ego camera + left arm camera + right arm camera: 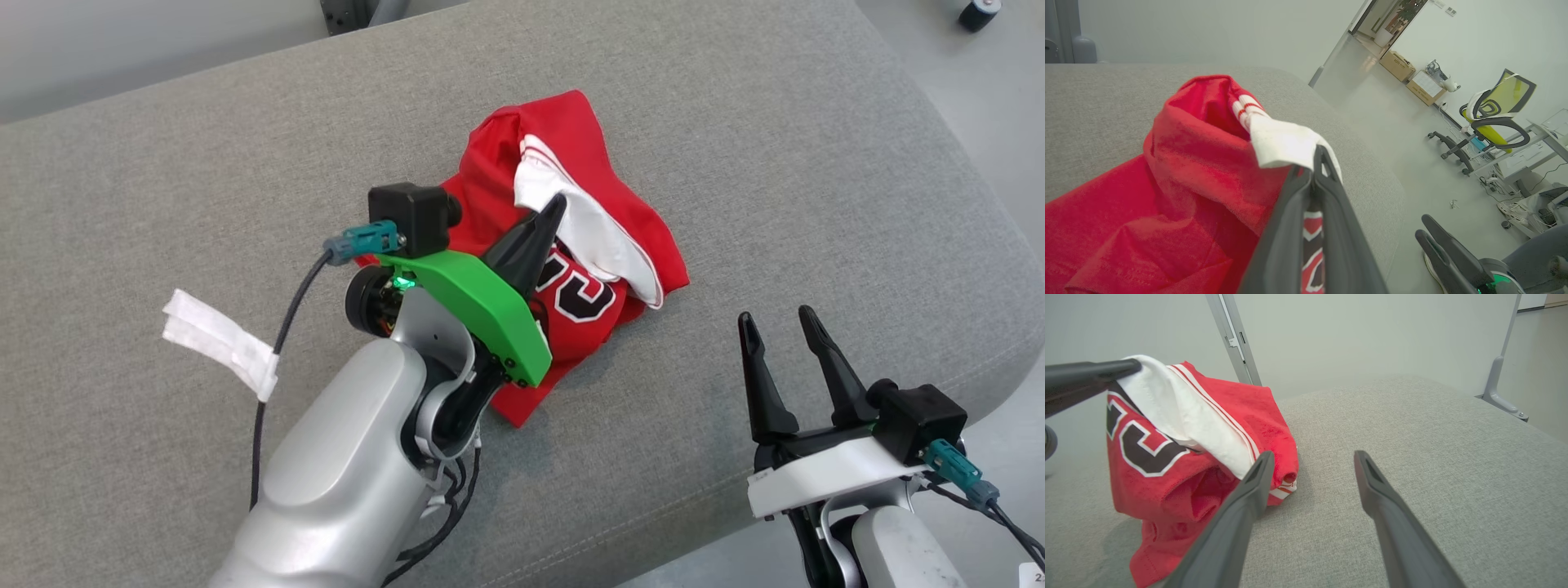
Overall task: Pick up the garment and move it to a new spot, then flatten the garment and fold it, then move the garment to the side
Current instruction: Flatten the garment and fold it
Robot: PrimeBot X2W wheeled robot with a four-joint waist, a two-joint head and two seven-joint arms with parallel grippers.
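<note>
- The left end effector [553, 208] is clenching the white edge of the red garment [600, 163] on the grey cushion [775, 122].
- The right end effector [777, 320] is hanging released, near the garment.

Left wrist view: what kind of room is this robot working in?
Probably an office or lab: a yellow-green office chair, cardboard boxes by the wall, and a desk with cables.
</note>
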